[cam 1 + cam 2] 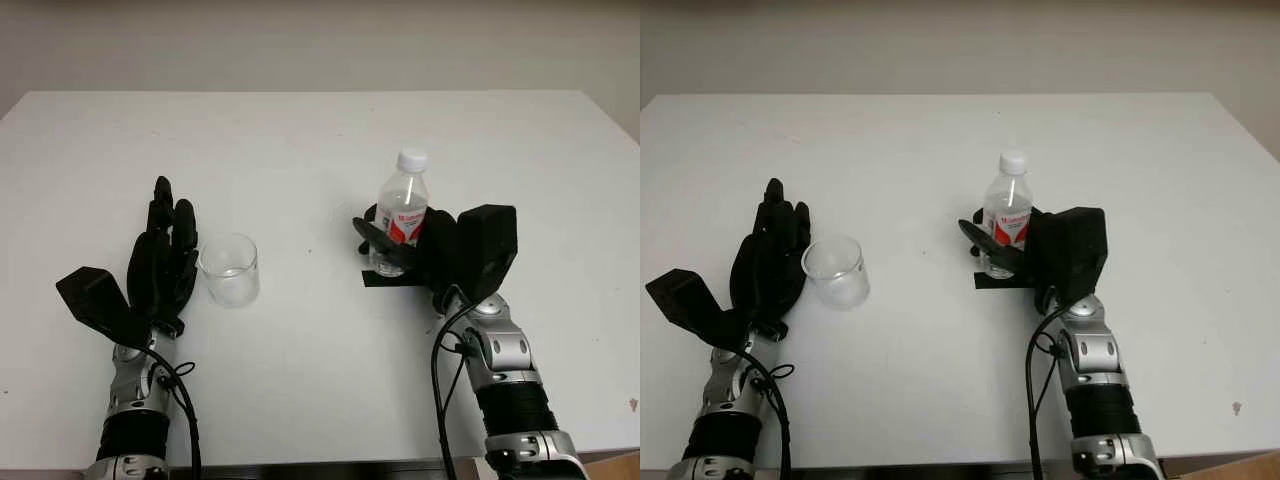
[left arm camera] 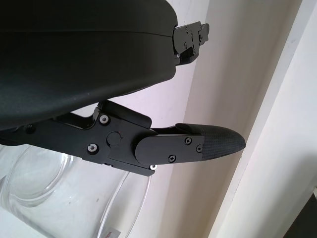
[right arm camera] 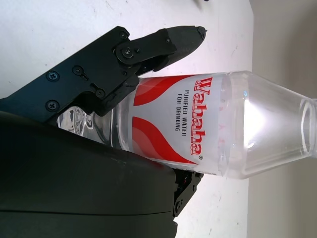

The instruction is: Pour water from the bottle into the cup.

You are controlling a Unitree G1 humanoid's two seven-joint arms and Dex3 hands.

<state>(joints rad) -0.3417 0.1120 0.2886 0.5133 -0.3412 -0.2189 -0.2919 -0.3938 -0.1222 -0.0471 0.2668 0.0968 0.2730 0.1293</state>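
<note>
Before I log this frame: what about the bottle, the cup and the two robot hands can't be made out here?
- Bottle base: head views, partly hidden by the right robot hand.
- Bottle cap: right wrist view, cut off by the edge.
- Whether the left robot hand touches the cup: head views, contact side hidden.

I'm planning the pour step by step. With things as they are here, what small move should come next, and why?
Probably lower the bottle onto the table and let go of it. The right hand is shut around it, it stands upright with its white cap on, and the cup sits apart beside the open left hand.
</note>
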